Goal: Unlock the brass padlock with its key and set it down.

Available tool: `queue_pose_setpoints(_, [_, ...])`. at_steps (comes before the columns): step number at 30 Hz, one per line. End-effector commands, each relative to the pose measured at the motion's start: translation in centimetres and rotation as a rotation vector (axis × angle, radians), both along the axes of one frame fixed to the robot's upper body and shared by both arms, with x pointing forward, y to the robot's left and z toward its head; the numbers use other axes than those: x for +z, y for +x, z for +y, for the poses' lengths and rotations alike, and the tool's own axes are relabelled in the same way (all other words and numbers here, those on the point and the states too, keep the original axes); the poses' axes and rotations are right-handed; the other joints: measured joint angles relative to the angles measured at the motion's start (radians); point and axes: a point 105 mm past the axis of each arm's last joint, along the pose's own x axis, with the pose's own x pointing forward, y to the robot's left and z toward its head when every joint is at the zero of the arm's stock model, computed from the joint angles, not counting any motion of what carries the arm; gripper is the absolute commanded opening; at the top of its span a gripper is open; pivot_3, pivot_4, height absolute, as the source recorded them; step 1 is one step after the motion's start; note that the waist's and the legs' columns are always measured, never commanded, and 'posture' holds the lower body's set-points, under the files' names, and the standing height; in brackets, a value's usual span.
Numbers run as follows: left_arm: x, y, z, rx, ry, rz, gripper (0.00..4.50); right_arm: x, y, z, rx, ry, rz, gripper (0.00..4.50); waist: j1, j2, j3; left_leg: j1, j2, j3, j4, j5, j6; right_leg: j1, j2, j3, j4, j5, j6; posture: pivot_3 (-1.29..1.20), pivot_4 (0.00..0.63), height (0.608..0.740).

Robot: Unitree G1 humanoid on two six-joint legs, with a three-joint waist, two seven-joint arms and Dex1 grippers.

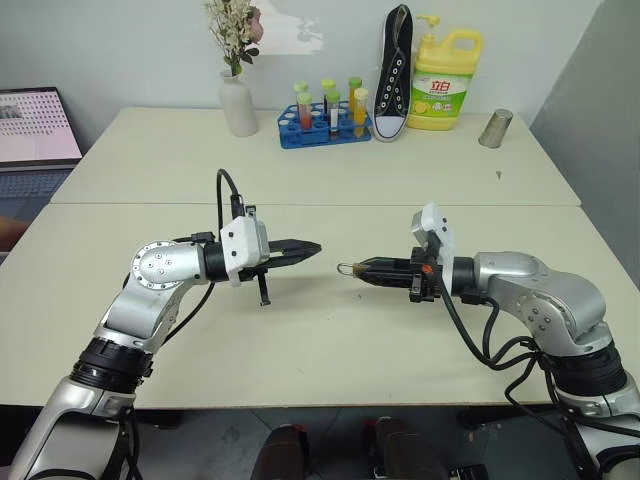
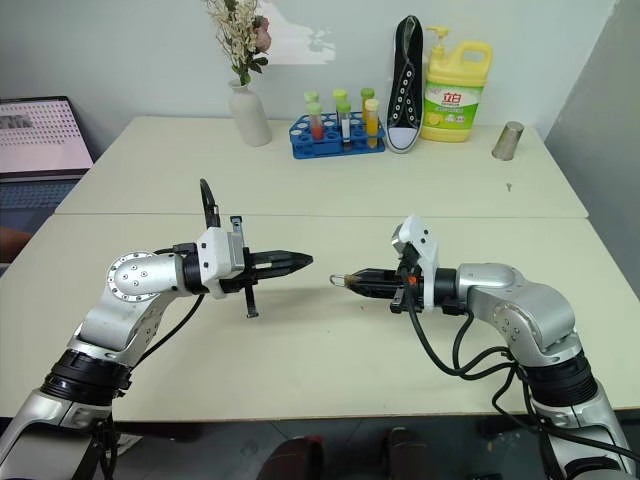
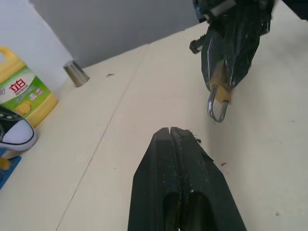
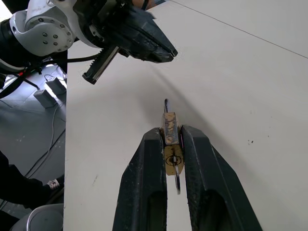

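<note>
Gripping the small golden-brass padlock (image 4: pixel 170 139) above the cream surface (image 1: pixel 330 350), the right end effector (image 1: pixel 362 270) points its silver shackle leftward. The left end effector (image 3: pixel 170 132) is fully closed, apparently empty. I'd keep the lock steady; a thin silver key sticks out of its keyhole.

Tabletop (image 1: pixel 330 350): cream, two sections w/ seam running side to side. Far section, along back edge: white vase (image 1: pixel 238 103) w/ dried flowers, blue tube rack (image 1: pixel 322 127) w/ coloured tubes, black sneaker (image 1: pixel 396 70) stood on end, yellow detergent bottle (image 1: pixel 444 78), metal cup (image 1: pixel 495 128) tilted, near far right corner. Near section bare.
</note>
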Motion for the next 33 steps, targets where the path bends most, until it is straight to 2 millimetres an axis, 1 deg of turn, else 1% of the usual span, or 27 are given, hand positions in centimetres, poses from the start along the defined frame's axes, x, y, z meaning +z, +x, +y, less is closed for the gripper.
queue_pose_setpoints(1, [1.0, 0.9, 0.5, 0.047, -0.032, -0.042, 0.00, 1.4, -0.4, 0.0, 0.014, 0.024, -0.063, 0.14, 0.001, 0.000, 0.000, 0.000, 0.000, 0.000, 0.000, 0.000, 0.000, 0.000, 0.000, 0.000, 0.000, 0.000, 0.000, 0.00, 0.150, 0.740])
queue_pose_setpoints(2, [1.0, 1.1, 0.2, 0.052, -0.048, -0.033, 0.00, 1.5, -0.4, 0.0, 0.017, 0.028, -0.063, 0.14, 0.001, 0.000, 0.000, 0.000, 0.000, 0.000, 0.000, 0.000, 0.000, 0.000, 0.000, 0.000, 0.000, 0.000, 0.000, 0.00, 0.150, 0.740])
queue_pose_setpoints(4, [0.9, 0.8, -1.2, 0.014, -0.063, -0.012, 0.00, 1.6, -0.7, 0.2, 0.032, 0.029, -0.064, 0.14, 0.003, 0.000, 0.000, 0.000, 0.000, 0.000, 0.000, 0.000, 0.000, 0.000, 0.000, 0.000, 0.000, 0.000, 0.000, 0.00, 0.150, 0.740])
queue_pose_setpoints(7, [0.8, 0.6, -2.1, -0.011, -0.075, 0.002, 0.00, 1.7, -0.9, 0.3, 0.041, 0.029, -0.063, 0.14, 0.003, 0.000, 0.000, -0.001, -0.001, 0.000, 0.000, 0.000, 0.000, 0.000, -0.001, 0.000, 0.000, 0.000, 0.000, 0.00, 0.150, 0.740])
queue_pose_setpoints(9, [0.4, 0.3, -3.2, -0.042, -0.085, 0.028, 0.00, 1.7, -0.9, 0.4, 0.045, 0.030, -0.065, 0.14, 0.003, 0.000, 0.000, 0.000, -0.001, 0.000, 0.000, 0.000, 0.000, 0.000, 0.000, 0.001, 0.000, 0.000, -0.001, 0.00, 0.150, 0.740])
queue_pose_setpoints(12, [0.0, -0.1, -4.0, -0.072, -0.095, 0.068, 0.00, 1.7, -0.9, 0.4, 0.045, 0.028, -0.067, 0.14, 0.003, 0.000, 0.000, 0.000, -0.001, 0.000, 0.000, 0.000, 0.000, 0.000, 0.000, 0.001, 0.000, 0.000, -0.001, 0.00, 0.150, 0.740])
queue_pose_setpoints(18, [-1.1, -1.5, -3.8, -0.133, -0.040, 0.193, 0.00, 1.7, -0.9, 0.3, 0.040, 0.026, -0.068, 0.14, -0.001, 0.000, 0.000, 0.000, 0.000, 0.000, 0.000, 0.000, 0.000, 0.000, 0.000, 0.001, 0.000, 0.000, 0.000, 0.00, 0.150, 0.740])
queue_pose_setpoints(25, [-1.5, -1.8, -3.5, -0.136, -0.031, 0.238, 0.00, 1.6, -0.8, 0.3, 0.035, 0.025, -0.067, 0.14, 0.001, 0.000, 0.000, 0.000, -0.001, 0.000, 0.000, 0.000, 0.000, 0.000, 0.000, 0.001, 0.000, 0.000, 0.000, 0.00, 0.150, 0.740])
queue_pose_setpoints(29, [-2.1, -2.1, -3.3, -0.141, -0.013, 0.276, 0.00, 1.6, -0.7, 0.3, 0.032, 0.029, -0.069, 0.14, 0.001, 0.000, 0.000, 0.000, 0.000, 0.000, 0.000, 0.000, 0.000, 0.000, 0.000, 0.001, 0.000, 0.000, 0.000, 0.00, 0.150, 0.740])
queue_pose_setpoints(33, [-2.7, -1.5, -3.0, -0.103, -0.013, 0.270, 0.00, 1.8, -0.8, 0.4, 0.041, 0.042, -0.068, 0.14, 0.001, 0.000, 0.000, 0.000, 0.000, 0.000, 0.000, 0.000, 0.000, 0.000, 0.000, 0.001, 0.000, 0.000, 0.000, 0.00, 0.150, 0.740])
